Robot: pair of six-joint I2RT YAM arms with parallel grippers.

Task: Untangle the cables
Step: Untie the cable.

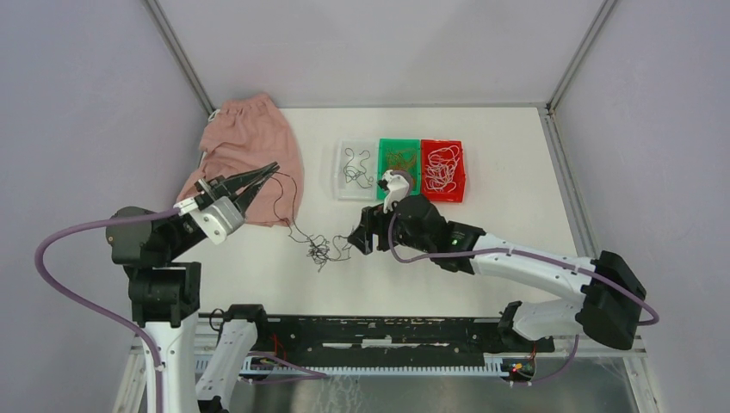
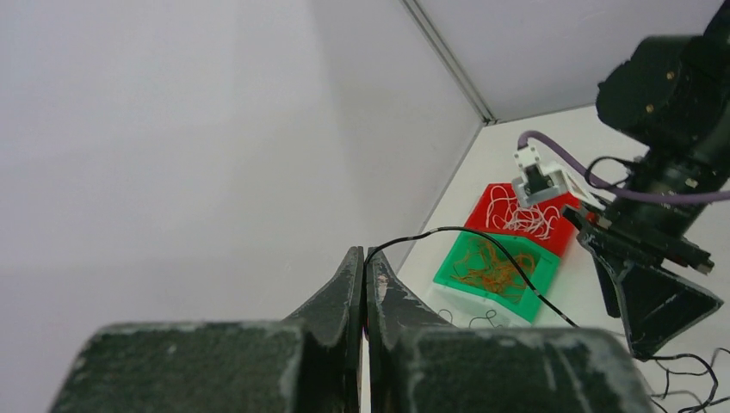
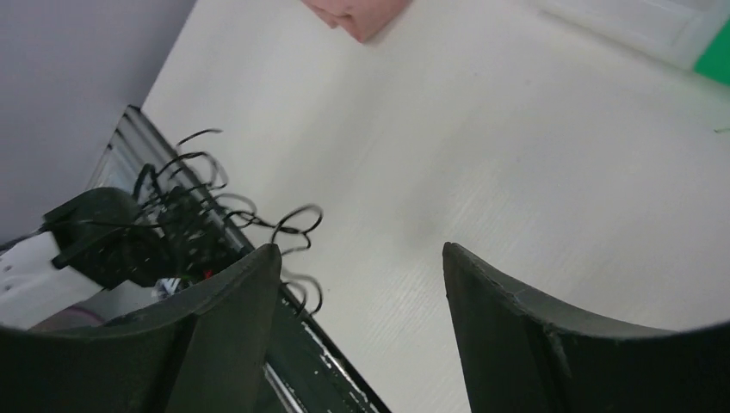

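A small clump of black cables (image 1: 321, 250) hangs above the white table between the two arms. Two lengths of black strand (image 1: 287, 205) rise from it to my left gripper (image 1: 269, 175), which hangs above the table, shut on the strand. In the left wrist view one length (image 2: 482, 239) leaves the pinched tips of the left gripper (image 2: 366, 256) and curves down to the right. My right gripper (image 1: 355, 238) is well above the table, just right of the clump, open and holding nothing. In the right wrist view the right gripper (image 3: 360, 249) has bare table between its fingers, and the clump (image 3: 194, 202) hangs to their left.
Three small bins stand in a row at the back: a clear one (image 1: 344, 185) with black strands, a green one (image 1: 384, 159) with orange strands, a red one (image 1: 460, 168) with white strands. A pink cloth (image 1: 250, 142) lies at the back left. The black base rail (image 1: 361, 331) runs along the near edge.
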